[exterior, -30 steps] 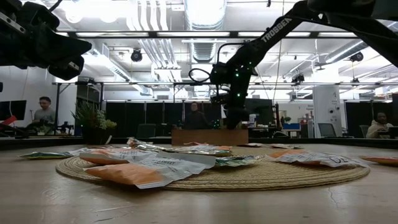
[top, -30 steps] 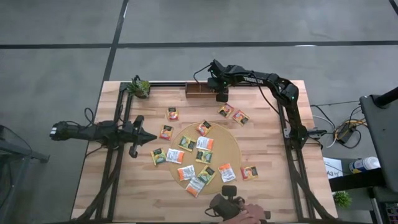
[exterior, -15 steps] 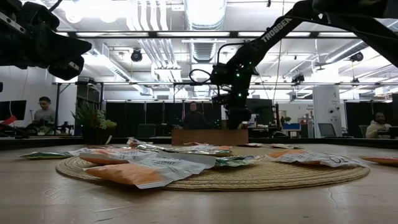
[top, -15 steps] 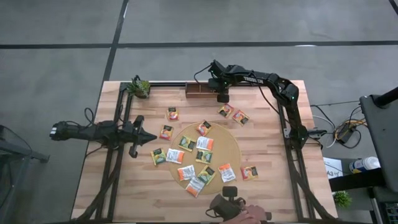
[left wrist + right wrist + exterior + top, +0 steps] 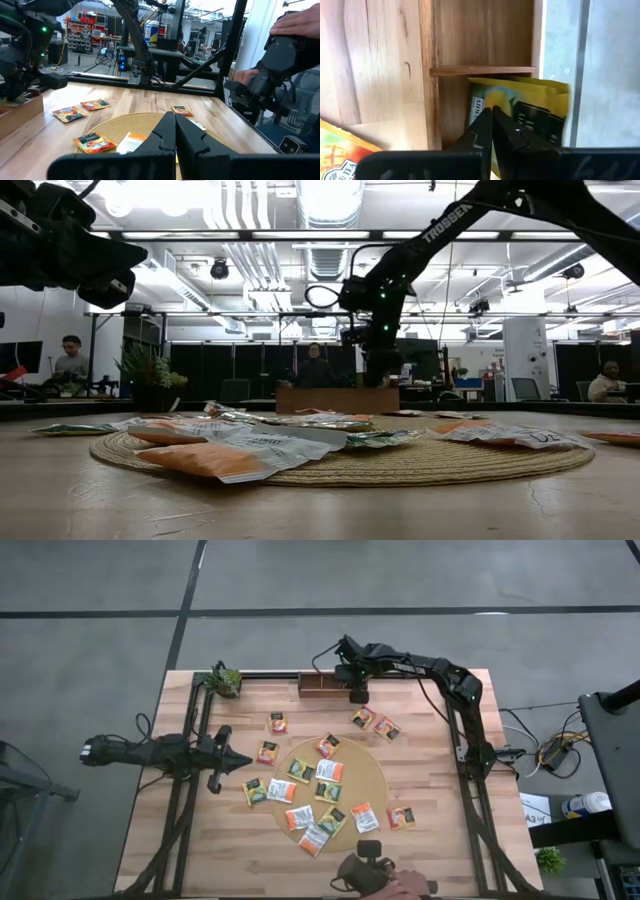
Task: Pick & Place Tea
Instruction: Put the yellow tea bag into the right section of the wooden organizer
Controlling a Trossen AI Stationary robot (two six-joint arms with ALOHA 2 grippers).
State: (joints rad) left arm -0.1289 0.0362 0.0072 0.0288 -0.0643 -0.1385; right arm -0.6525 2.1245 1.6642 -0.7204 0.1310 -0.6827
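Several tea sachets (image 5: 328, 770), orange, white and dark green, lie flat on the round tan mat (image 5: 372, 775); more lie on the bare wood, among them two (image 5: 375, 723) near the tray. My right gripper (image 5: 357, 697) is shut and points down into the right end of the wooden tray (image 5: 320, 687) at the far edge. In the right wrist view a dark green and yellow sachet (image 5: 530, 100) lies in the compartment under its tips (image 5: 492, 112). My left gripper (image 5: 245, 761) is shut and waits left of the mat. My right gripper's shut fingertips (image 5: 485, 125) stand over the green and yellow sachet's printed face (image 5: 480, 107), coming from above into the tray's end compartment. The sachet lies face up against the compartment's walls. Whether the tips touch it, I cannot tell.
A small potted plant (image 5: 225, 680) stands at the far left corner. At the near edge a person's hand (image 5: 395, 885) rests on a dark device (image 5: 365, 865); it shows in the left wrist view too (image 5: 270, 75). Bare wood lies right of the mat.
In the low view the right arm's elbow and wrist have lifted a little above the tray. The gripper has stayed over the same end compartment, and the sachets on the mat have not moved.
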